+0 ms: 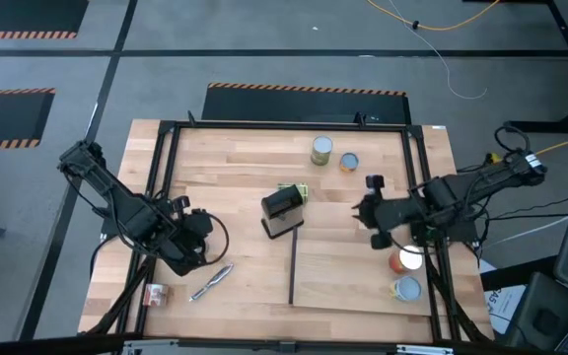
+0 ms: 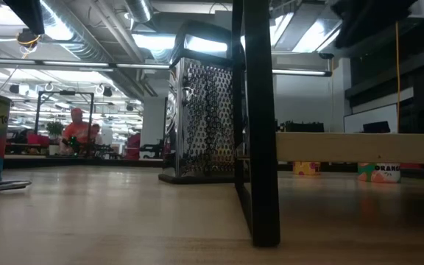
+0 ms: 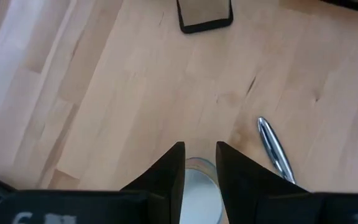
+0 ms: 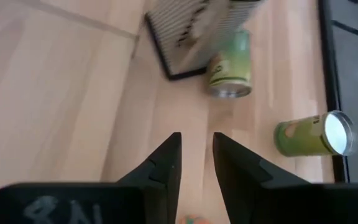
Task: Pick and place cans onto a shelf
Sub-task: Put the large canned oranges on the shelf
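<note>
My left gripper [image 1: 187, 247] is at the table's left, fingers close together with a narrow gap [image 3: 200, 152]; a can's white top [image 3: 199, 190] shows between and under them. My right gripper [image 1: 368, 212] hovers right of the grater, fingers close together and empty [image 4: 197, 146]. The shelf [image 1: 358, 276] with its black bar [image 1: 292, 268] lies at the near right; two cans [image 1: 407, 259] [image 1: 406, 288] stand at its right edge. Two cans [image 1: 321, 150] [image 1: 349, 161] stand at the far side. A green can [image 4: 232, 59] lies by the grater. My left gripper stands over the can's white top [image 3: 197, 171], fingers pointing down at a slant. Its own fingers hide the can's sides, but they do not touch the can.
A silver pen-like tool [image 1: 212, 281] lies right of my left gripper and also shows in the left wrist view [image 3: 275, 149]. One more can [image 1: 154, 293] lies at the near left corner. A black frame [image 1: 166, 133] runs around the tabletop. In the low view a black post [image 2: 260, 125] carries the shelf.
</note>
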Motion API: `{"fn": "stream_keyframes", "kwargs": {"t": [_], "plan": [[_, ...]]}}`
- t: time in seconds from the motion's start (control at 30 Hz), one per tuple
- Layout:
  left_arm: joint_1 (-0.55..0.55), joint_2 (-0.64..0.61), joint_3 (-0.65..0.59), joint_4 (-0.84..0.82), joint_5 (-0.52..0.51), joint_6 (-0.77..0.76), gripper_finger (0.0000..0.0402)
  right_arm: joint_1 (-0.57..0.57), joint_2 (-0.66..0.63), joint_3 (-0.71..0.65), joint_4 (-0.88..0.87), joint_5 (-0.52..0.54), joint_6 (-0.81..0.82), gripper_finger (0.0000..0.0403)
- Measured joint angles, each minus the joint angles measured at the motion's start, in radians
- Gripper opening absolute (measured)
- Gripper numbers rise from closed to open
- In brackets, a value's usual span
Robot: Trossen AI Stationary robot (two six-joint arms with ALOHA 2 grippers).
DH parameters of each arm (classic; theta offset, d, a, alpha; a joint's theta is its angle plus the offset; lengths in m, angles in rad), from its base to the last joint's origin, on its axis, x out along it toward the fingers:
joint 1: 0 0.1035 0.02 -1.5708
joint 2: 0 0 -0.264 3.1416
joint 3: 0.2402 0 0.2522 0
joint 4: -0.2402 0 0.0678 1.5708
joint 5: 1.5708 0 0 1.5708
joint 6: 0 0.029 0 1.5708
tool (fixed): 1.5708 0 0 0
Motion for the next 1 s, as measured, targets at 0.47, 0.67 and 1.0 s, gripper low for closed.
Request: {"fn": "stream_keyframes", "kwargs": {"t": [0.47, 0.67, 1.0], "plan": [[0.000, 0.000, 0.000, 0.025, -0.001, -0.007, 0.0084, -0.459, -0.027, -0.287, 0.538, -0.488, 0.016, 0.0097], [0.000, 0.000, 0.000, 0.025, -0.002, -0.008, 0.0084, -0.556, -0.027, -0.407, 0.771, -0.527, 0.169, 0.0097], [0.000, 0.000, 0.000, 0.038, -0.030, -0.058, 0.0084, -0.580, 0.011, -0.554, 1.077, -0.529, 0.138, 0.0097]]}}
